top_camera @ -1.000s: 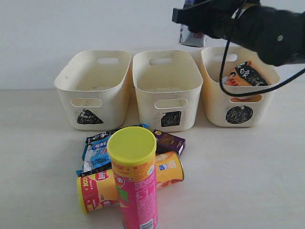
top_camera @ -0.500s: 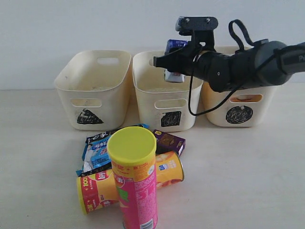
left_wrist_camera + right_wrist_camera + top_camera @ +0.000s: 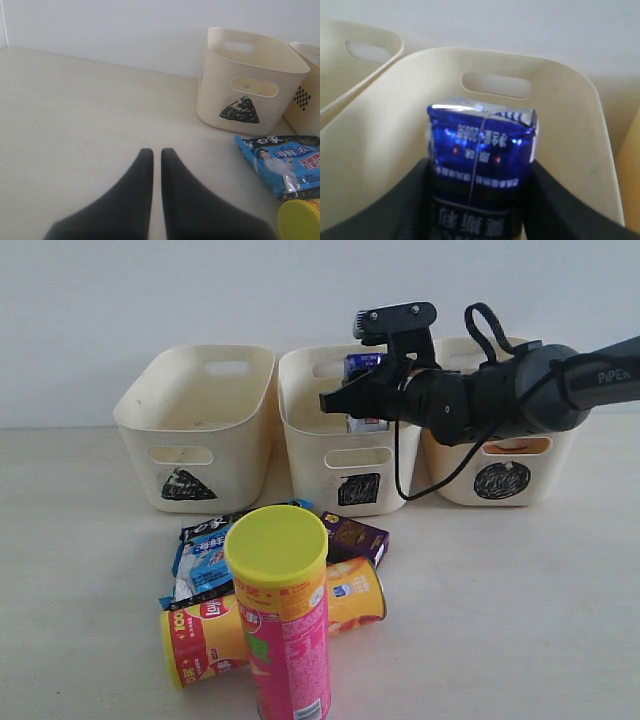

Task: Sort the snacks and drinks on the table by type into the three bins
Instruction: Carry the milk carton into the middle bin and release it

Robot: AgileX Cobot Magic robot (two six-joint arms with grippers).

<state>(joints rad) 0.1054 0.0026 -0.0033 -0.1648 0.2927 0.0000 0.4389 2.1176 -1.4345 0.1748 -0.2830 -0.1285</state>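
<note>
Our right tool (image 3: pixel 479 200) pinches the blue carton (image 3: pixel 480 140) at the middle bin (image 3: pixel 350 455)'s mouth; our left tool (image 3: pixel 156 155) is pressed together.

It looks like a lab test bench: bare white wall (image 3: pixel 150 290), plain beige table (image 3: pixel 520 590), three symbol-marked bins (image 3: pixel 310 455).

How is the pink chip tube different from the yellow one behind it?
The pink canister stands upright; the yellow-orange canister lies on its side. The pink one is in front and hides the other's middle. The pink one's yellow lid faces up; the other's ends face sideways. Both are round tubes on the table.
</note>
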